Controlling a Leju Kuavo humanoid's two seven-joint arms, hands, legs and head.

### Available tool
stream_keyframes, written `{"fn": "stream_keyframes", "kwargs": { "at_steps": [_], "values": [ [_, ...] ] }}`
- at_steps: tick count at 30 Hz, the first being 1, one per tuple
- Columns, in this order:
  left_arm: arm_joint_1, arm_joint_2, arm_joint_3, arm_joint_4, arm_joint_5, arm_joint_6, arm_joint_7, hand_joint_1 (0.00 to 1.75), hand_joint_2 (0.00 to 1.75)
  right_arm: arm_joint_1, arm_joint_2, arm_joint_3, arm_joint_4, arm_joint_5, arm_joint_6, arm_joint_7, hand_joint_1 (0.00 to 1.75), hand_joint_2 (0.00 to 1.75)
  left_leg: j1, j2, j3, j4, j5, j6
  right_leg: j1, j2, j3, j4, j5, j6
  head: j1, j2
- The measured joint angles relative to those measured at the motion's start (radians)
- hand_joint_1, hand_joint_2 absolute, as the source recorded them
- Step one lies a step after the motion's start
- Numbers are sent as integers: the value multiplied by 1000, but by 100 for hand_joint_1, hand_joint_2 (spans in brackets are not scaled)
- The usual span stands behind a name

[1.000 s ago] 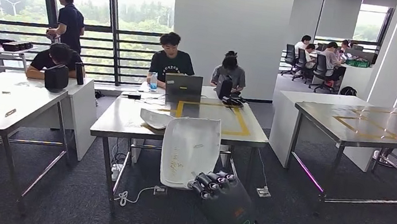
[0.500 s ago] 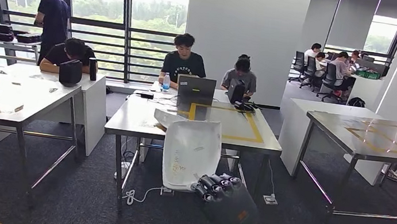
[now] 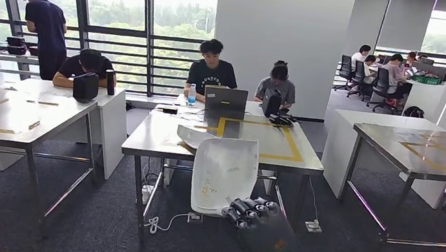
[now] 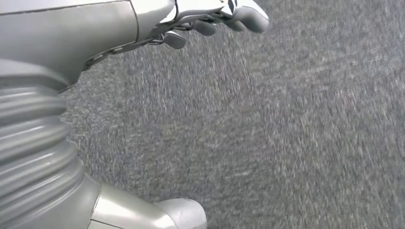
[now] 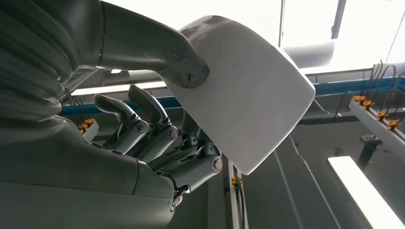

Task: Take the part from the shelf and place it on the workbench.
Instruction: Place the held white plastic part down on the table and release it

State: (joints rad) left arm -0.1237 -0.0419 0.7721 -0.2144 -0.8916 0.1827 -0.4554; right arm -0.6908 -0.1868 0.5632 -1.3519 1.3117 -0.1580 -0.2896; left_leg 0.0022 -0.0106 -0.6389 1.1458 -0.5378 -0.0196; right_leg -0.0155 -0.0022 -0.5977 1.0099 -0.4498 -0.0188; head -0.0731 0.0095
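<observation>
A: In the head view, where is the part?

B: The white part point(image 3: 224, 174), a smooth curved shell with rounded corners, stands nearly upright in the right hand point(image 3: 252, 212), in front of the steel-topped workbench point(image 3: 160, 138) and not resting on it. The hand's dark fingers grip its lower edge.

A: And the right wrist view?

B: The grip from behind: the thick grey thumb point(image 5: 153, 52) presses one face of the part point(image 5: 248, 105) while the darker fingers point(image 5: 143, 126) curl behind it (ceiling lights beyond).

A: The left hand?

B: The left wrist view has the left hand point(image 4: 210, 19) hanging over coarse grey carpet point(image 4: 267, 124), its pale fingers loosely bent, holding nothing.

A: Anything else?

B: A second white shell point(image 3: 193, 136) lies on the workbench beside yellow tape point(image 3: 271, 139); people point(image 3: 212, 72) sit behind a laptop point(image 3: 224, 101).
</observation>
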Motion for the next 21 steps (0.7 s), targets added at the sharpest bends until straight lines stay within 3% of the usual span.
{"fn": "stream_keyframes", "kwargs": {
  "at_steps": [2, 3, 4, 6, 8, 9, 13, 15, 17, 18, 19, 21],
  "values": [
    [1, 1, 0, 0, 0, -1, 1, 0, 175, 2, 0, 0, 0, 0, 0, 0, 175, 175, 6, 2, -73, 126, -42, -8, -1, 0, 5, 0, -7, -2, 0, 0],
    [2, 2, 0, 1, 0, -2, 2, 0, 175, 4, 1, 0, 0, 1, 1, 0, 175, 175, 9, 3, -96, 157, -41, -11, -2, 0, 9, 0, -11, -1, 0, 0],
    [3, 2, 0, 1, 0, -2, 2, 0, 175, 6, 1, 0, 0, 1, 1, 0, 175, 175, 11, 4, -99, 149, -20, -12, -4, 0, 14, 1, -15, 2, 1, 0],
    [3, 2, 0, 1, 0, -5, 2, 0, 175, 7, 1, 0, 0, 1, 1, 0, 175, 175, 13, 7, -49, 27, 60, -13, -8, 0, 30, 1, -27, 11, 2, 0],
    [2, 3, 0, 1, 0, -6, 2, 0, 175, 5, 1, 0, 0, 1, 1, 0, 175, 175, 9, 10, 10, -94, 101, -7, -9, 0, 41, 1, -38, 24, 3, 0],
    [1, 3, 0, 1, 0, -7, 2, 0, 175, 4, 1, 0, 0, 2, 0, 0, 175, 175, 6, 10, 24, -120, 101, 0, -8, 0, 43, -1, -41, 31, 5, 0],
    [2, 3, 0, 1, 0, -7, 2, 0, 175, 5, 1, 0, 0, 4, 0, 0, 175, 175, 6, 5, 43, -131, 87, 35, -10, 1, 39, 27, -43, 53, 20, 0],
    [2, 3, 0, 1, 0, -8, 2, 0, 175, 4, 1, 0, 0, 4, -1, 0, 175, 175, 7, 4, 55, -133, 80, 47, -10, 2, -12, 116, -79, 57, 28, 0],
    [2, 3, 0, 1, 0, -9, 2, 0, 175, 7, 0, 0, 1, 4, -2, 0, 175, 175, 4, 3, 63, -132, 70, 53, -7, 2, -98, 242, -120, 58, 33, 0],
    [3, 3, 0, 1, 0, -9, 2, 0, 175, 9, -1, 0, 1, 4, -2, 0, 175, 175, 2, 2, 69, -132, 64, 54, -5, 2, -132, 278, -123, 57, 35, 0],
    [3, 3, 0, 1, 0, -9, 2, 0, 175, 12, -1, 0, 1, 4, -1, 0, 175, 175, 1, 0, 76, -131, 57, 54, -4, 2, -148, 279, -106, 54, 37, 0],
    [3, 2, 0, 1, 0, -11, 3, 0, 175, 12, -2, 0, 1, 4, -1, 0, 175, 175, -2, -2, 96, -130, 40, 51, 0, 2, -122, 174, -21, 43, 40, 0]
  ]
}}
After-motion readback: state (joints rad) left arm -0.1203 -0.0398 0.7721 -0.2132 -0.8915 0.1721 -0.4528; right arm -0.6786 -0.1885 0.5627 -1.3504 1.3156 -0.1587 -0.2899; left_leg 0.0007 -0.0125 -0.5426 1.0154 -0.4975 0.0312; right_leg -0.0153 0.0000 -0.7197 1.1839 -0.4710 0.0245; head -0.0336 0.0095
